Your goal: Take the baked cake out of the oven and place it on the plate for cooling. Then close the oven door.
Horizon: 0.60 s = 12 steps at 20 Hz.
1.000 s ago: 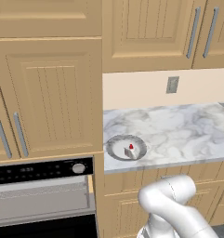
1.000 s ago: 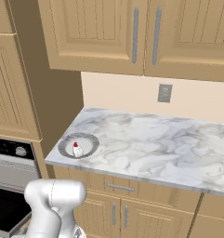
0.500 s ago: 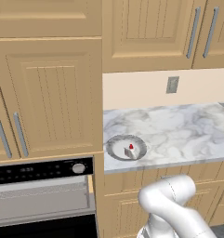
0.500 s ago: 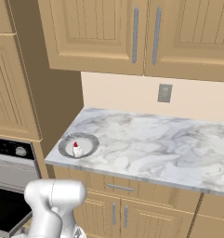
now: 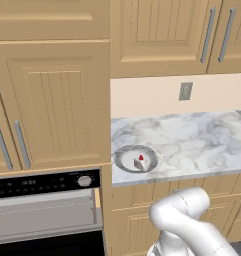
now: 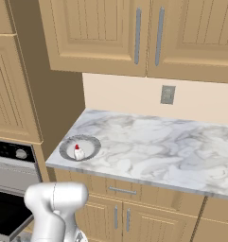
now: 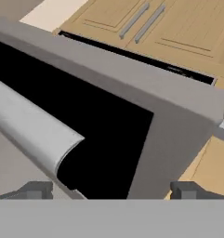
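Observation:
The baked cake (image 5: 140,162), a tiny pale wedge with a red topping, lies on the plate (image 5: 126,156) at the counter's left end; the same cake (image 6: 78,151) and plate (image 6: 89,144) show from the right. The oven (image 5: 42,183) sits low at left, with grey showing under its black control panel. In the hand view the oven door (image 7: 178,139) is very close: dark glass, grey frame and a silver bar handle (image 7: 34,128). My gripper (image 7: 111,193) is open right at that handle, its fingertips (image 7: 36,190) wide apart with nothing held.
The marble counter (image 5: 192,140) runs to the right, with a wall outlet (image 5: 185,91) above it. Wooden cabinets (image 5: 52,100) stand above the oven and over the counter. My white arm (image 5: 184,215) bends down in front of the lower drawers (image 6: 120,191).

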Tool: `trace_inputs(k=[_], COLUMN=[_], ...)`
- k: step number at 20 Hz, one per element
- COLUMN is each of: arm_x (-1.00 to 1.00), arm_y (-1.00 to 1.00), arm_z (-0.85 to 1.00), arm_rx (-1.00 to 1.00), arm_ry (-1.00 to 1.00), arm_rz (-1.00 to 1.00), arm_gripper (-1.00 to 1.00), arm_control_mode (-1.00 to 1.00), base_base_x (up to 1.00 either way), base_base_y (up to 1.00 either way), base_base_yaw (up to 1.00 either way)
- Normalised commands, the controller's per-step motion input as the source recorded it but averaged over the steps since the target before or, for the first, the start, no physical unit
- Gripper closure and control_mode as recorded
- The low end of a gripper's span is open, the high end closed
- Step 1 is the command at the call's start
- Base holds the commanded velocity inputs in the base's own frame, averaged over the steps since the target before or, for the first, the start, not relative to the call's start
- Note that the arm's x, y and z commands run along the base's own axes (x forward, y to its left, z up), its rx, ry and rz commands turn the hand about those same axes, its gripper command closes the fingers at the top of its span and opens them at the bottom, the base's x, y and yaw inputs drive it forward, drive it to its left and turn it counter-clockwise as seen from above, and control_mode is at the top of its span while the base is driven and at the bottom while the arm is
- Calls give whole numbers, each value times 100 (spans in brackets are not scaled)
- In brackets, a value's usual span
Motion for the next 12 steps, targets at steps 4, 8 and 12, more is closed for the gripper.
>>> trace_inputs(k=[4, 8, 12], arm_x=[-100, -81, -7], arm_y=[38, 48, 49], arm_z=[0, 0, 0], arm_rx=[0, 0, 0], arm_ry=[0, 0, 1], arm_rz=[18, 17, 9], arm_gripper=[-100, -100, -100], arm_control_mode=[-100, -100, -100], base_base_x=[0, 0, 0], base_base_y=[0, 0, 0], base_base_yaw=[0, 0, 0])
